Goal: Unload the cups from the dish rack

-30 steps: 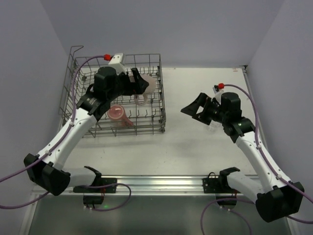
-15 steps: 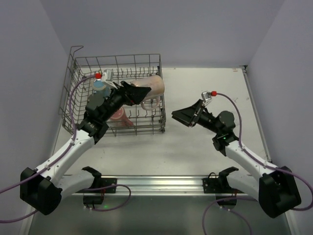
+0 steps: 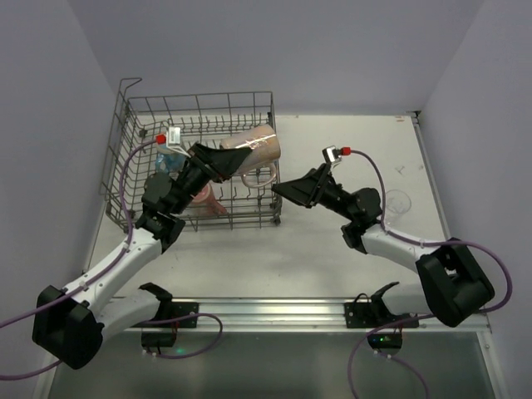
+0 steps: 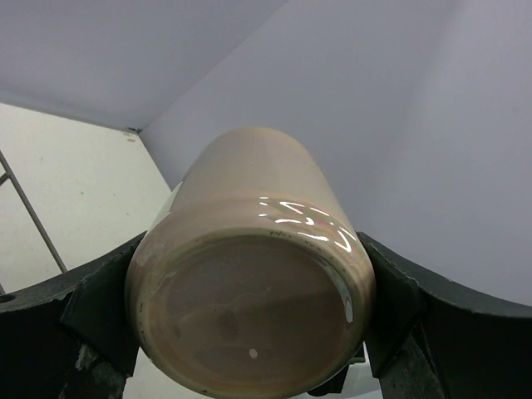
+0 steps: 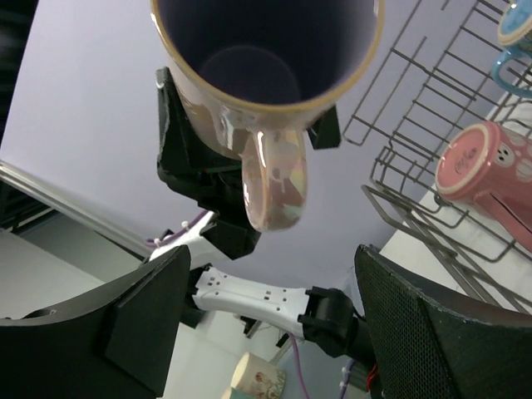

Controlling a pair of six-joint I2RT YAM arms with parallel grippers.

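The mug (image 3: 256, 147), clamped by its base in the left gripper (image 3: 223, 158), lies sideways with its mouth just ahead of the right gripper (image 3: 283, 189), whose jaws stand apart; glazed, stiff, probably slick and breakable, it is best taken across the rim wall, clear of the handle (image 5: 274, 179).

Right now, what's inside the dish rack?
A pink-red mug upside down and a blue cup farther back. The left arm hides the floor around them. The pale mug is held over the dish rack's right side in the left gripper.
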